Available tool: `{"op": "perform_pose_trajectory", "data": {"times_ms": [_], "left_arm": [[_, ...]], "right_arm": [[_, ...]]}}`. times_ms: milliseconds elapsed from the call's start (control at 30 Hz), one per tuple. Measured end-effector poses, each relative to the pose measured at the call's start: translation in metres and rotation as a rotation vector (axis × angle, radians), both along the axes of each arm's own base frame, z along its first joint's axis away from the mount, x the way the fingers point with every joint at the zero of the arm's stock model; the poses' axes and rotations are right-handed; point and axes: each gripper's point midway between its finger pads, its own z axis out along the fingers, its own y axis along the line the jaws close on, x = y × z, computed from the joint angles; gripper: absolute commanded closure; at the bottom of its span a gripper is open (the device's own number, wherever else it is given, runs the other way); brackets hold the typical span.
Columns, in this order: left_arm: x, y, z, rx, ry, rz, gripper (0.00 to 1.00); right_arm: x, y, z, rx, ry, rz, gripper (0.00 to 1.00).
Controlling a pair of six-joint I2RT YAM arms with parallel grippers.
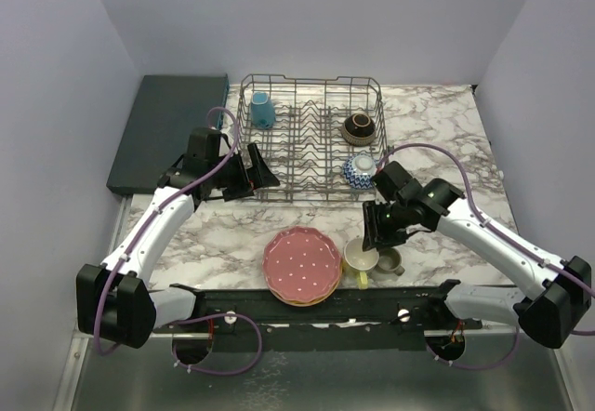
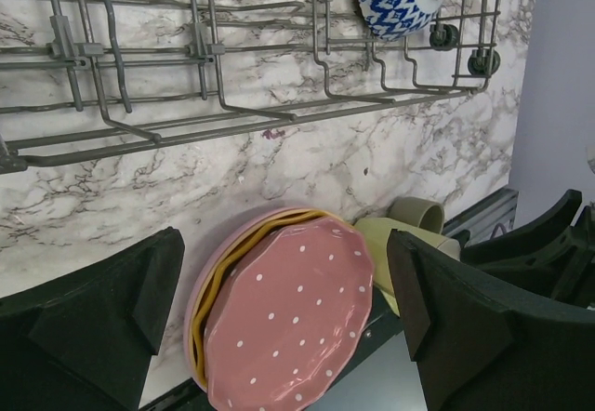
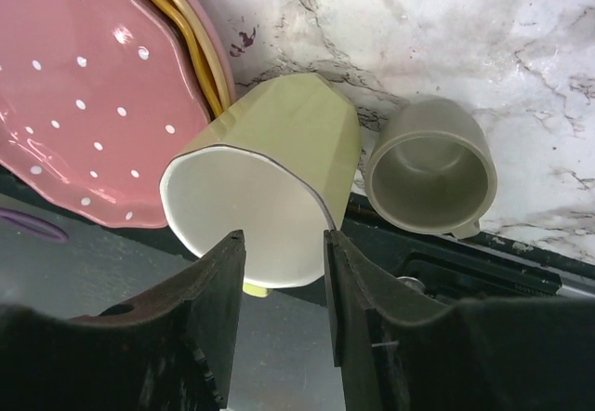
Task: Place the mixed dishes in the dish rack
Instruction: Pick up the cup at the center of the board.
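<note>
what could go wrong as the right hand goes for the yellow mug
A thin rim pinch could let the yellow mug slip or tip. It sits close between the plate stack and the olive-grey mug, so the right hand may knock either.

Robot lab test cell. Plain pale lavender walls point(image 1: 307, 20) close in work area on three sides. Marble-print tabletop point(image 1: 232, 234) sits on grey metal base point(image 1: 307, 388). Bolted to black rail point(image 1: 316, 318) at near edge: left arm point(image 1: 153, 230), right arm point(image 1: 502, 239), purple cables point(image 1: 218, 372) looping below. Kitchen look comes only from props: wire dish rack point(image 1: 311, 78), dotted plates point(image 1: 302, 264).
</note>
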Motion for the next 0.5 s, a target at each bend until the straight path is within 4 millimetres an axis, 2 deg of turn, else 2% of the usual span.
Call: {"op": "perform_pose_trajectory", "data": {"times_ms": [167,500], "left_arm": [[-0.003,-0.002,0.000,-0.011,0.003,-0.019,0.01],[-0.020,-0.001,-0.016,-0.011,0.038,-0.042,0.01]], "right_arm": [[0.000,0.000,-0.005,-0.037,0.004,-0.014,0.57],[0.003,-0.001,-0.004,-0.105,-0.013,-0.049,0.57]]}}
